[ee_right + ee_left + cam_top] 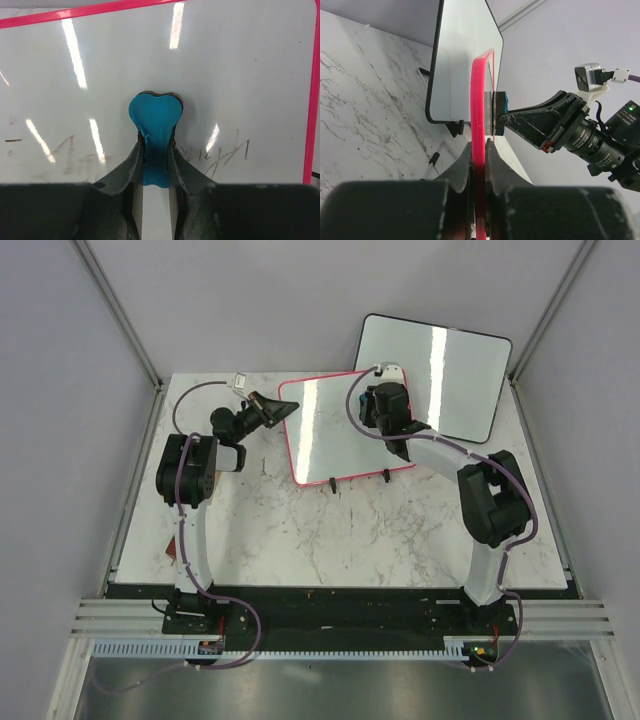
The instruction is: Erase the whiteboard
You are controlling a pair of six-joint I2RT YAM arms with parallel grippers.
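Note:
The whiteboard (335,435) has a pink frame and small black feet, and stands tilted on the table. My left gripper (283,410) is shut on its left edge; the left wrist view shows the pink frame (479,100) pinched between the jaws of that gripper (479,150). My right gripper (385,412) is shut on a blue eraser (155,120) and presses it flat against the board face (225,65). Faint dark handwriting (227,152) lies just right of the eraser, with smudged traces (65,150) to its left. The eraser also shows edge-on in the left wrist view (500,107).
A black-framed whiteboard (440,375) leans behind the pink one at the back right; it also shows in the left wrist view (460,60). The marble table (330,530) extends in front of the boards. Grey walls close in the sides and back.

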